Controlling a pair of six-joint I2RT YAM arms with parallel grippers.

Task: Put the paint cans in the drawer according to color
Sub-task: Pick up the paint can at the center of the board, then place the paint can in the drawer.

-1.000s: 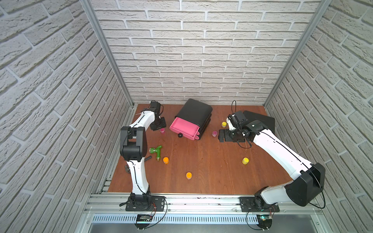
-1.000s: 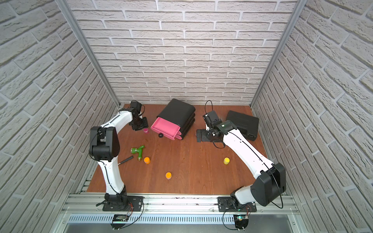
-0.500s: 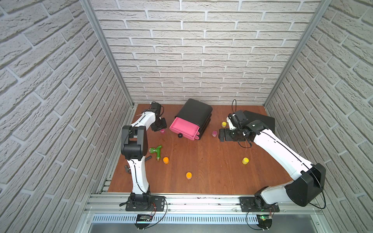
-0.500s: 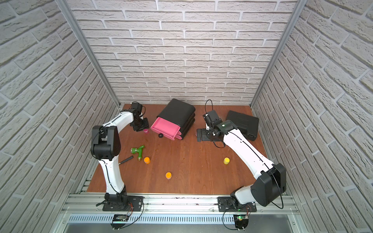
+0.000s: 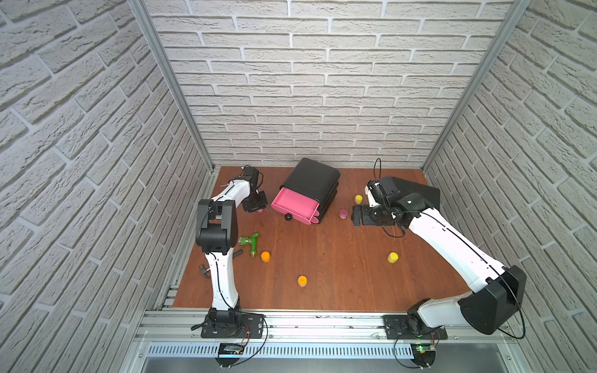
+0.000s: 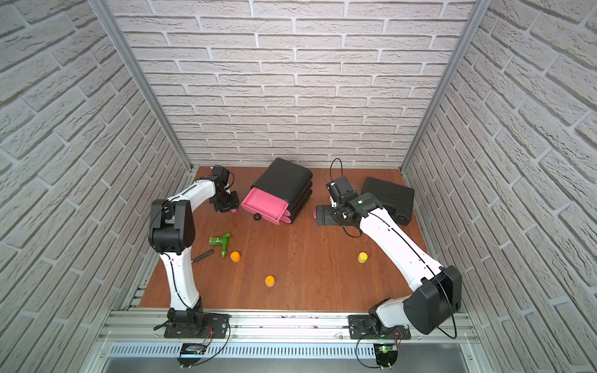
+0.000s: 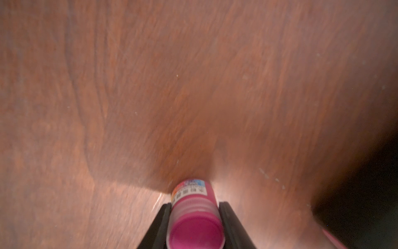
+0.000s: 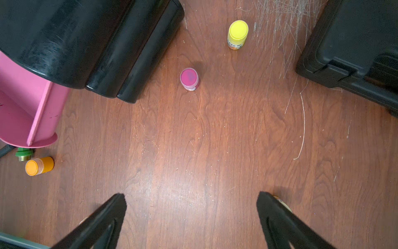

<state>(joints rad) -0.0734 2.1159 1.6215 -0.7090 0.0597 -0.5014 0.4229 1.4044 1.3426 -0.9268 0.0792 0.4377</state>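
Enclosing wooden tabletop [image 5: 339,258], 3 brick walls [image 5: 307,97]; left pincer [image 7: 195,205] clasps magenta can [image 7: 193,235]; right pincer [image 8: 191,195] wide, empty.

We see the black cabinet [image 6: 284,181] near the bench's [image 6: 310,290] far edge, one pink drawer [image 6: 263,202] pulled out. The left gripper [image 6: 227,208] reaches down beside that drawer, a magenta can [image 6: 234,212] showing at its tip. The right gripper [image 6: 319,215] hovers high on the cabinet's other side, a second magenta can [image 6: 314,213] just beside it. A black case [image 6: 391,197] fills the far right corner. Toward the left edge lie a green T-piece [image 6: 221,241] and an orange can [image 6: 235,256]; another orange can [image 6: 270,280] stands nearer the front, a yellow can [image 6: 362,257] toward the right.
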